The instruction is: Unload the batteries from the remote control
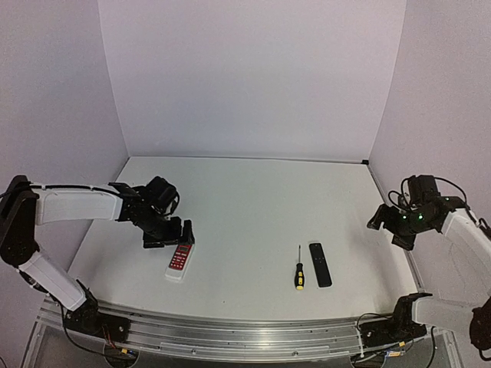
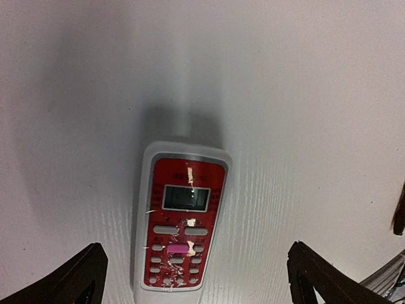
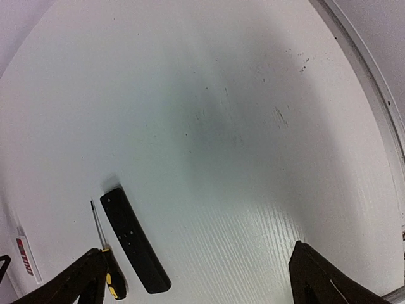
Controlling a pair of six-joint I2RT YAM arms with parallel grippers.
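The remote control (image 1: 179, 260) lies flat on the table at the left, red button face up. The left wrist view shows the remote control (image 2: 178, 225) between and slightly ahead of my spread fingers. My left gripper (image 1: 170, 234) hovers open just above its far end, touching nothing. In the wrist view the left gripper (image 2: 196, 278) has a dark fingertip at each lower corner. My right gripper (image 1: 387, 228) hangs open at the far right, away from everything; its own view shows the right gripper (image 3: 196, 278) over bare table. The batteries are hidden.
A slim black remote (image 1: 320, 264) and a yellow-and-black screwdriver (image 1: 299, 267) lie side by side right of centre; the wrist view shows the black remote (image 3: 134, 239) and screwdriver (image 3: 107, 253) too. A metal rail (image 1: 230, 330) runs along the near table edge.
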